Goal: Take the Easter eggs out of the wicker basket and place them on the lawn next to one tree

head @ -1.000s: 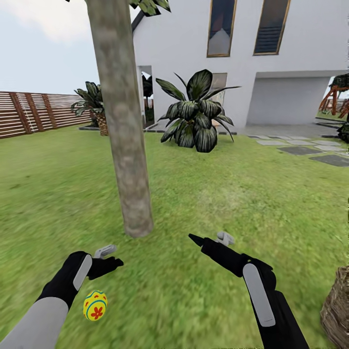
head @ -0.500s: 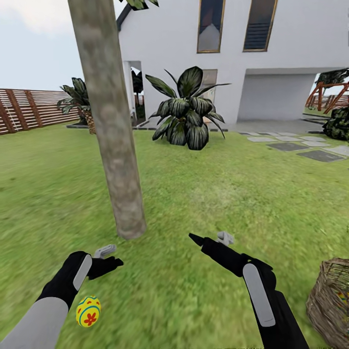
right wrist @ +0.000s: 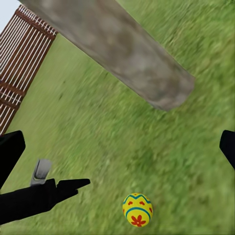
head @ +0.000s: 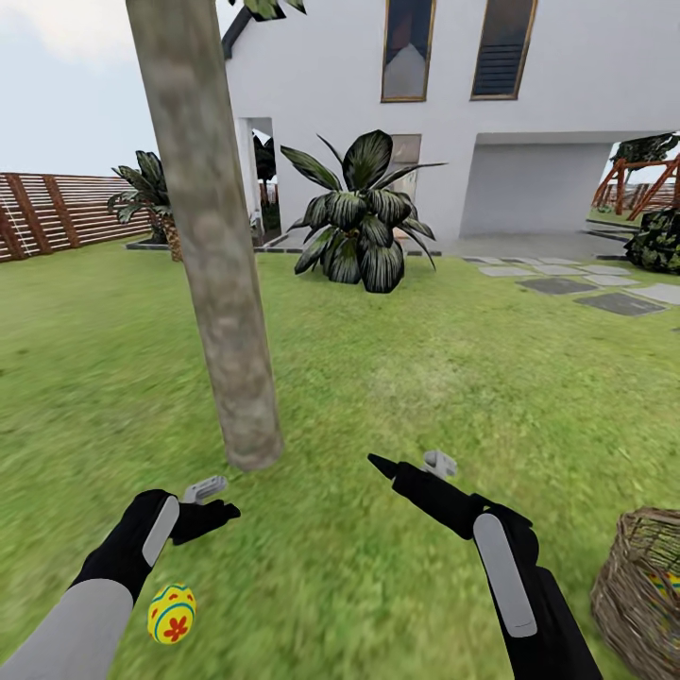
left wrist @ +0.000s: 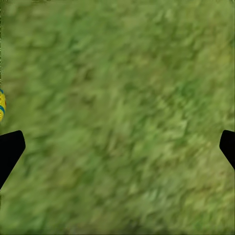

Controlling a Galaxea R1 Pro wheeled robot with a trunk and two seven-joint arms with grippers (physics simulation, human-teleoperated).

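One yellow Easter egg (head: 172, 614) (right wrist: 137, 209) with a red flower lies on the lawn (head: 397, 378), a short way in front of the grey-brown tree trunk (head: 227, 283) (right wrist: 122, 54). A sliver of the egg (left wrist: 1, 105) shows at the edge of the left wrist view. My left gripper (head: 215, 501) (left wrist: 117, 149) hovers open and empty over the grass beside the egg. My right gripper (head: 406, 465) (right wrist: 117, 147) is open and empty over bare grass. The wicker basket (head: 642, 586) stands at the lower right edge, with a coloured bit of another egg (head: 666, 581) showing inside.
A large dark-leaved shrub (head: 364, 227) grows before the white house (head: 491, 113). Stepping stones (head: 604, 288) lie at the right, and a brown slat fence (head: 57, 212) (right wrist: 24, 63) with a short palm (head: 156, 203) at the left. Open grass stretches around the trunk.
The whole view has panned to the right, so the trunk and egg sit further left and more of the basket shows. Both arms keep their pose, and the egg stays on the grass.
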